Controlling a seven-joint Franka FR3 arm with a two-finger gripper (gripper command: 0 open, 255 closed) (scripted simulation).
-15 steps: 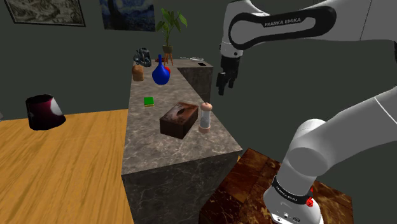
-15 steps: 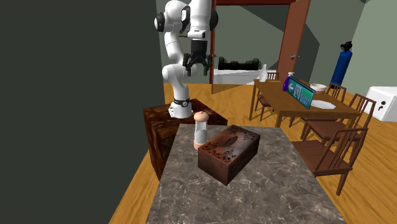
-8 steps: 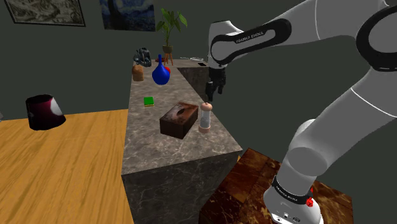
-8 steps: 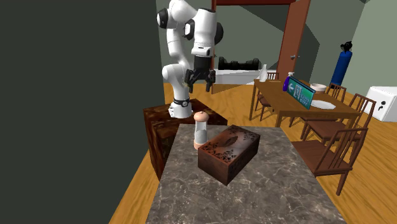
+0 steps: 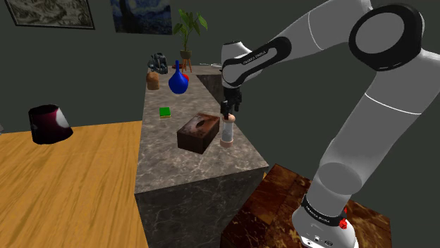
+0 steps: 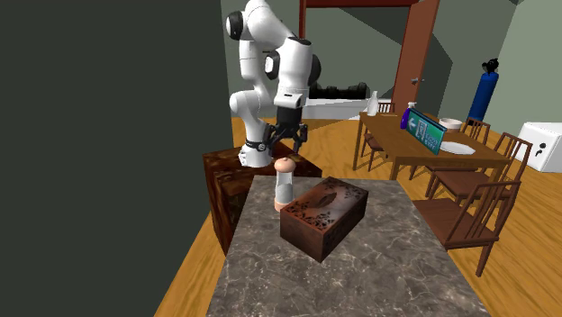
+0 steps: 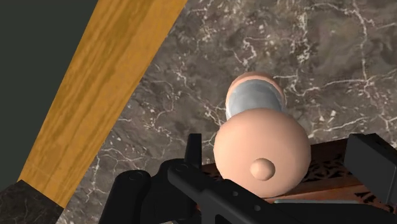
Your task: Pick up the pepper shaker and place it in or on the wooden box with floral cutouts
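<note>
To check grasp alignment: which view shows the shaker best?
The wrist view: the shaker sits close, top-on, between the open fingers. The shoulder and second exterior views show it upright beside the box, under the gripper.

Pincer (image 6: 288, 146) open, vertical, facing down.

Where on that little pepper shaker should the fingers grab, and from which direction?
Come from straight above and close on the rounded cap. The pepper shaker stands upright, and the wooden box sits close beside it, crowding a sideways approach.
</note>
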